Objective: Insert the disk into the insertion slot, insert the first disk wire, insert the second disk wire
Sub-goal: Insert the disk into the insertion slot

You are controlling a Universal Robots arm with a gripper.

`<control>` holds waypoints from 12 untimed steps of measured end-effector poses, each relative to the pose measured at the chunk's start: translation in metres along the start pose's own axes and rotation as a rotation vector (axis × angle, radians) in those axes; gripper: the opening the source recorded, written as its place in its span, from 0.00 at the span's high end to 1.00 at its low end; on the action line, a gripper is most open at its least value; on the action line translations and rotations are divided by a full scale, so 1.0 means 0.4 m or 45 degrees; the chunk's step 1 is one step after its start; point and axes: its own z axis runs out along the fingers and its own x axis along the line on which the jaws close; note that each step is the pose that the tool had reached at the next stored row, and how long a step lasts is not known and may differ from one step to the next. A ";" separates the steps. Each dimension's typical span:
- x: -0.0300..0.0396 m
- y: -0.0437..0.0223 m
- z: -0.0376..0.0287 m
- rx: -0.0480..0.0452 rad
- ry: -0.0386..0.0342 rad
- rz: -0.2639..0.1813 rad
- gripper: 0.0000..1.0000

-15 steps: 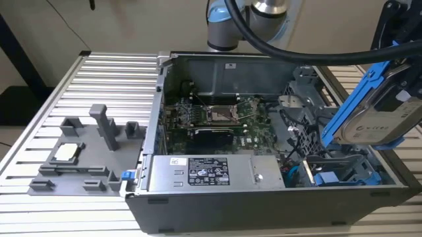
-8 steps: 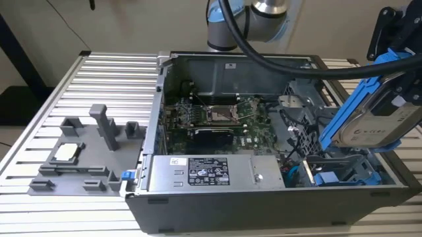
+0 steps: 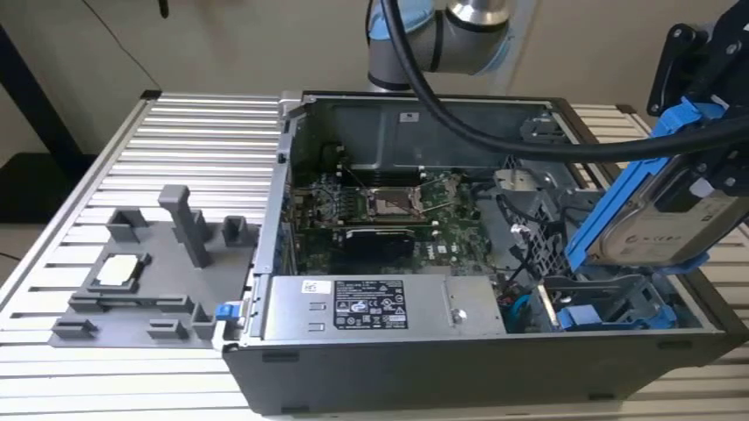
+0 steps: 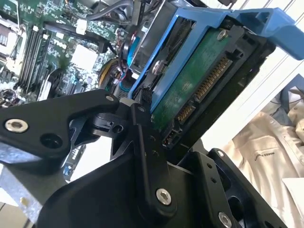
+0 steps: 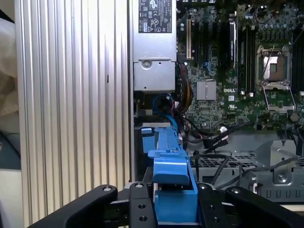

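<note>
Above the drive-bay corner of the open black computer case [image 3: 468, 377], at the exterior view's right, the black linkage gripper [image 3: 708, 149] holds the disk [image 3: 661, 224], a flat silver-grey metal hard drive with a pale label, clipped in a bright blue plastic carrier frame. In the first wrist view its fingers [image 5: 140, 208] are closed on the carrier's two sides. The second wrist view shows the drive's green circuit-board face [image 4: 194, 80] and its connector row. The disk hangs tilted, mostly above the case's rim, with its lower end over the grey perforated metal drive cage [image 3: 655, 307]. The insertion slot [image 3: 597, 288] seems to be the cage opening just below that end, though its mouth is hard to make out. A second blue-carrier drive [image 3: 585, 317] sits in the cage, near the silver labelled power-supply box [image 3: 374, 307]. The case stands on the ribbed aluminium bench [image 3: 199, 140].
</note>
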 end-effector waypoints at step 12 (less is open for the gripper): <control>0.000 0.000 0.027 0.007 -0.0106 0.000 0.67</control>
